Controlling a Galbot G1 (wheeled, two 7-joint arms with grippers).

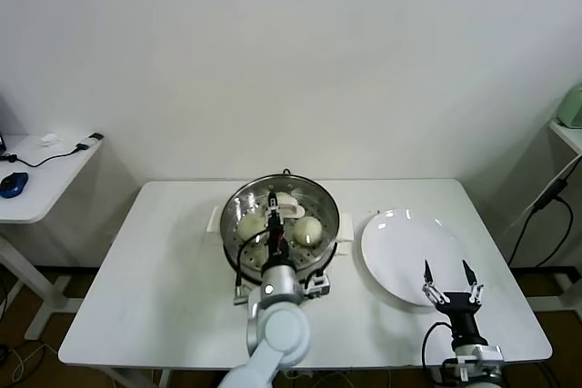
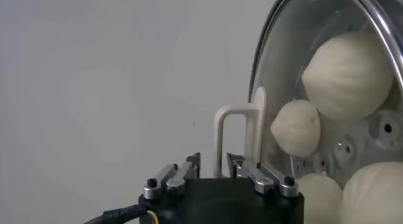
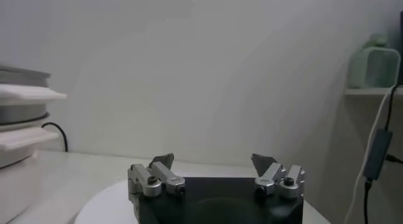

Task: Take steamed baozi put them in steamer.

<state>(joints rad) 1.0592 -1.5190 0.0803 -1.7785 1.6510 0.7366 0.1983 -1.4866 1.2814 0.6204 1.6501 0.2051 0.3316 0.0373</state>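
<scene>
The steamer point(image 1: 238, 211) stands mid-table and holds several cream-white baozi, two plain in the head view point(image 1: 250, 223) point(image 1: 309, 230). In the left wrist view the baozi point(image 2: 349, 68) point(image 2: 296, 128) lie on the perforated tray inside the steamer's shiny rim point(image 2: 264, 61), beside its cream lid handle point(image 2: 238, 118). My left gripper point(image 1: 273, 216) hovers over the steamer; in its wrist view point(image 2: 214, 163) the jaws stand a narrow gap apart with the lid's handle between them. My right gripper point(image 1: 447, 273) is wide open and empty over the near edge of the white plate point(image 1: 400, 247), as its wrist view point(image 3: 213, 162) also shows.
The bare white plate point(image 3: 107, 203) lies right of the steamer point(image 3: 22, 112). A side table with a blue mouse point(image 1: 13, 184) stands far left. A shelf with a green object point(image 1: 571, 104) and a hanging cable point(image 1: 546, 197) is at far right.
</scene>
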